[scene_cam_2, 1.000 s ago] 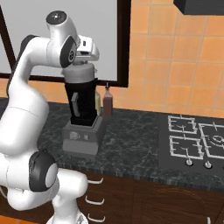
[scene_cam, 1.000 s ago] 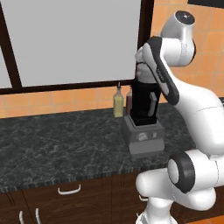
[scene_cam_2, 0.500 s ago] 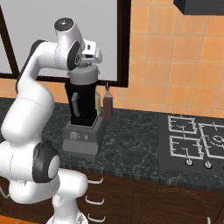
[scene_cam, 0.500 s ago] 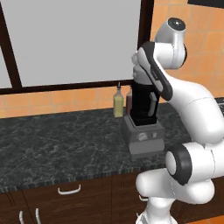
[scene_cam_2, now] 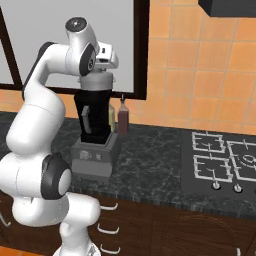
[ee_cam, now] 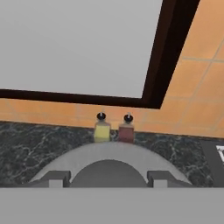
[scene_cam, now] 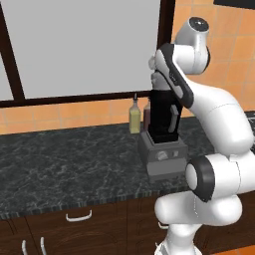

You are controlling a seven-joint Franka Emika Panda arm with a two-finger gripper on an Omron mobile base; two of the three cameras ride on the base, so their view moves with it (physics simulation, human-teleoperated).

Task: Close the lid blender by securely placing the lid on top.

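Arm swung slightly sideways, claw [ee_cam: 108, 178] clamped on lid [ee_cam: 109, 164], lid flat atop upright blender [scene_cam_2: 94, 131].

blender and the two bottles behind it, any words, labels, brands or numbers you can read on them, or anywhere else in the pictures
None: no readable text anywhere.
blender: no brand or numbers; the dial on its grey base is too small to show any marks.
yellowish bottle: plain, no label.
dark red bottle: plain, no label.
lid: bare grey surface.
stove: knobs show no readable markings.
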